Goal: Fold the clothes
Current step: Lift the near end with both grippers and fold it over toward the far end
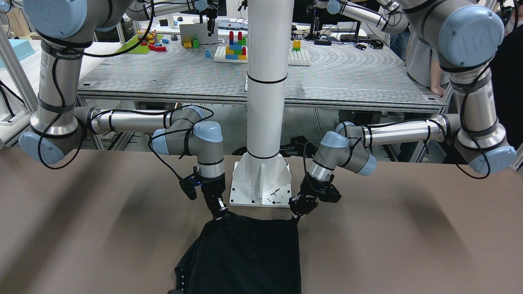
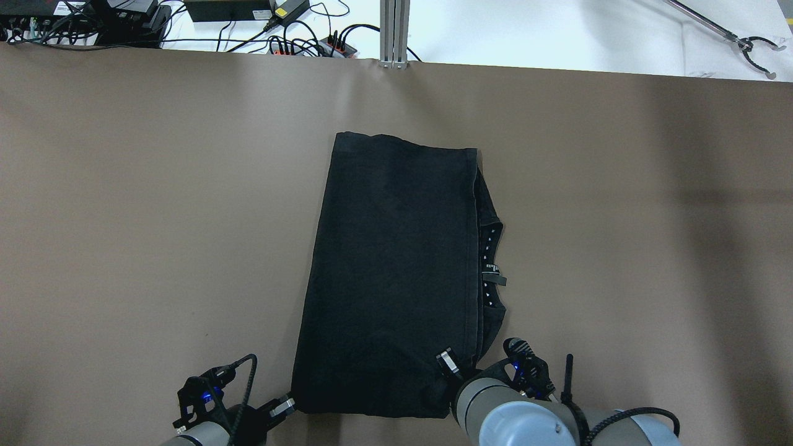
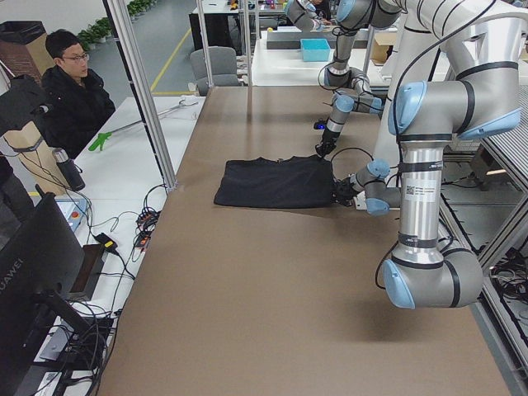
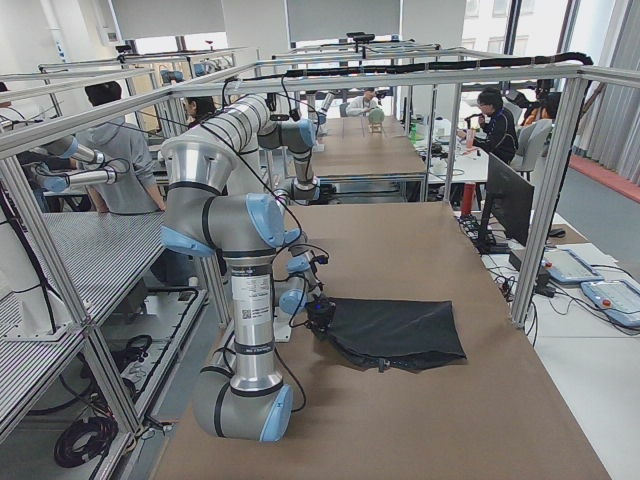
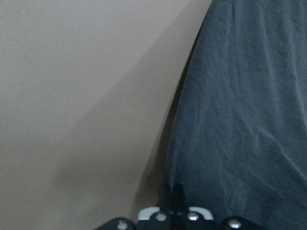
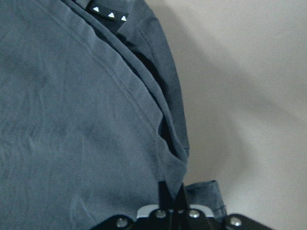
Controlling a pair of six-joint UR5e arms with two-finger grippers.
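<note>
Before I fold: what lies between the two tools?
Only the near hem of the black garment, from left tool to right tool; overhead view shows it.

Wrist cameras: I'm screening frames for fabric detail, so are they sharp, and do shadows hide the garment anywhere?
Left wrist view: soft, slightly blurred, the black garment showing only faint creases; a shadow lies on the table beside it. Right wrist view: sharper, its hem and label clear.

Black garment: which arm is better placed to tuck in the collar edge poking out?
Right, probably. The collar edge protrudes just ahead of the right pincer; the left pincer sits at the opposite near corner of the garment.
</note>
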